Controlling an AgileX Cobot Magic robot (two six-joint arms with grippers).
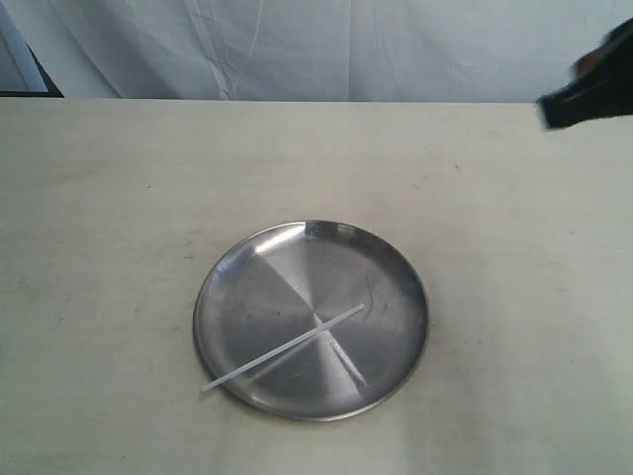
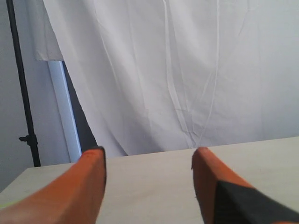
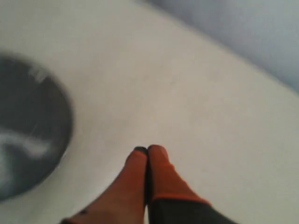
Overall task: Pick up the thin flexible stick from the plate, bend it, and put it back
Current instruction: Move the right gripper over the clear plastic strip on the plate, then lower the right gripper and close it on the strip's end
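A round steel plate (image 1: 392, 269) lies on the table, front of centre. The thin whitish stick (image 1: 287, 347) rests straight across it, its lower-left end poking over the rim. In the right wrist view the plate (image 3: 32, 112) shows as a blurred dark disc, with the stick (image 3: 23, 142) a pale smear on it. My right gripper (image 3: 147, 150) is shut with nothing between its orange fingers, off to the plate's side above bare table. In the exterior view it is a dark blur (image 1: 591, 91) at the far right. My left gripper (image 2: 148, 154) is open and empty, pointing at the backdrop.
A pale table (image 1: 119, 198) runs to a white cloth backdrop (image 1: 326, 45). A dark stand pole (image 2: 22, 88) stands off the table in the left wrist view.
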